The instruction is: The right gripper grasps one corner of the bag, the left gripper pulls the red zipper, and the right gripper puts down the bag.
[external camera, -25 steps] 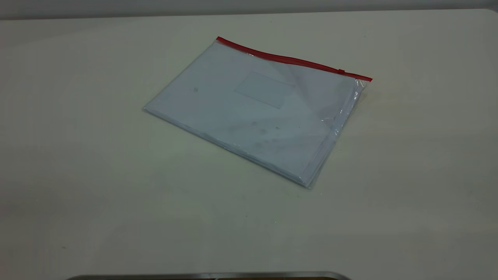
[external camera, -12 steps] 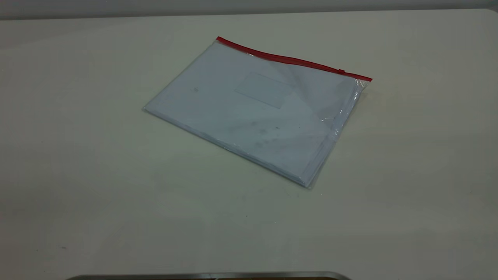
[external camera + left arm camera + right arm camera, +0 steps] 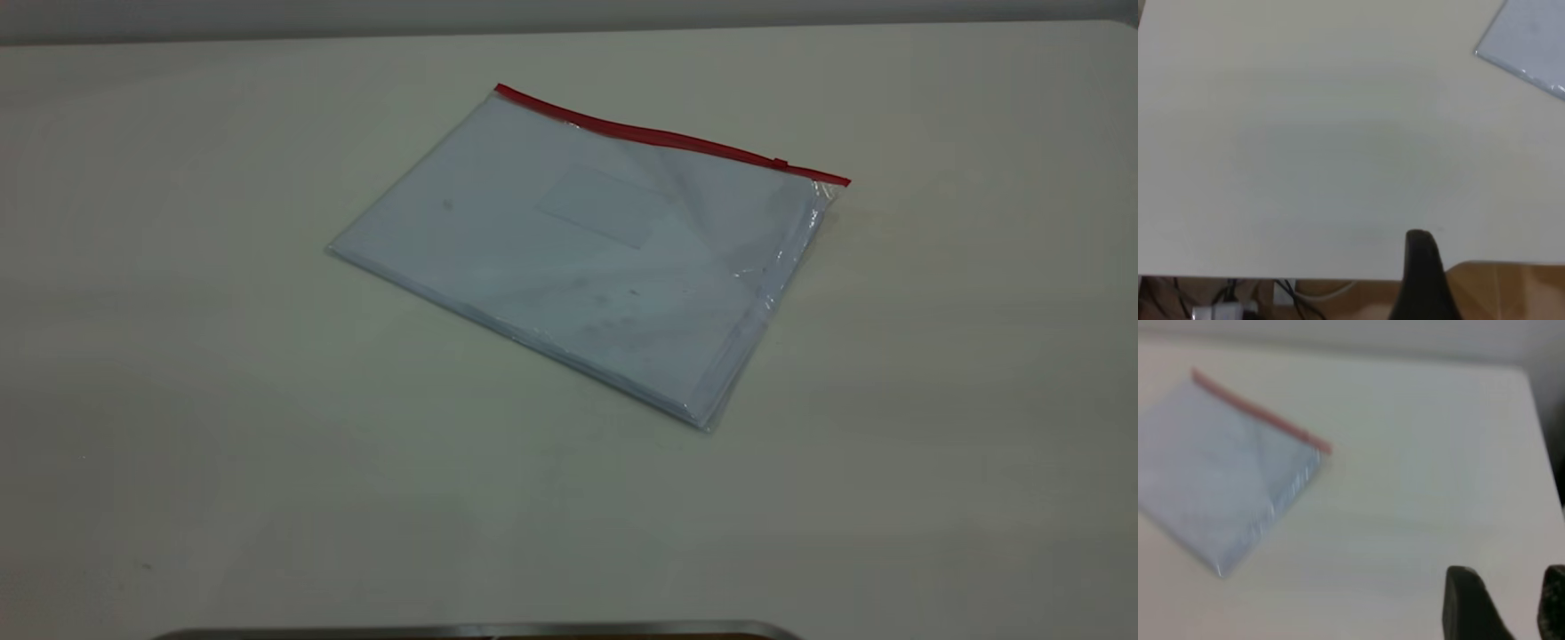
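Note:
The bag [image 3: 578, 258] lies flat on the table, a pale bluish transparent pouch. The red zipper [image 3: 667, 138] runs along its far long edge, with the small slider tab [image 3: 780, 163] near the right end. Neither gripper shows in the exterior view. In the left wrist view one black finger [image 3: 1421, 263] of the left gripper hangs over the table's edge with no second finger beside it, and a corner of the bag [image 3: 1531, 40] lies far off. In the right wrist view the right gripper [image 3: 1508, 577] is open and empty, well away from the bag [image 3: 1225, 473] and its zipper [image 3: 1258, 413].
The pale table [image 3: 267, 444] spreads wide around the bag on all sides. A thin metal edge [image 3: 480, 631] lies along the bottom of the exterior view. Beyond the table's edge the left wrist view shows a wooden floor [image 3: 1511, 290] and cables [image 3: 1225, 300].

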{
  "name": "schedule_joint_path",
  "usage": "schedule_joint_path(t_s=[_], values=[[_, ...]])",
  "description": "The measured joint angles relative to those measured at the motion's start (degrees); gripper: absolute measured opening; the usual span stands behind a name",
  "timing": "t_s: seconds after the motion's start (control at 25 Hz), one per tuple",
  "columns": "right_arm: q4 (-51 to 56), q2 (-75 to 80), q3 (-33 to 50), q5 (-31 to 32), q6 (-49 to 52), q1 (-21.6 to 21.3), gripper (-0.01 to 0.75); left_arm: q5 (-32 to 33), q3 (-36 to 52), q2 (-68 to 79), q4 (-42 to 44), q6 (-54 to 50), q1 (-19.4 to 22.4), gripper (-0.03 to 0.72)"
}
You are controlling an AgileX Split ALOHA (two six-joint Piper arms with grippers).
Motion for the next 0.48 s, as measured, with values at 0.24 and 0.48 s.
schedule_joint_path(t_s=[0.24,0.48], values=[[0.2,14.2,-5.7,-3.7,2.5,0.0,0.452,-5.8,-12.6,24.4,-0.1,-0.5,0.0,0.586],[6.0,33.8,-5.9,-11.9,-0.3,0.0,0.553,-20.1,-23.3,43.0,-4.7,0.0,0.0,0.586]])
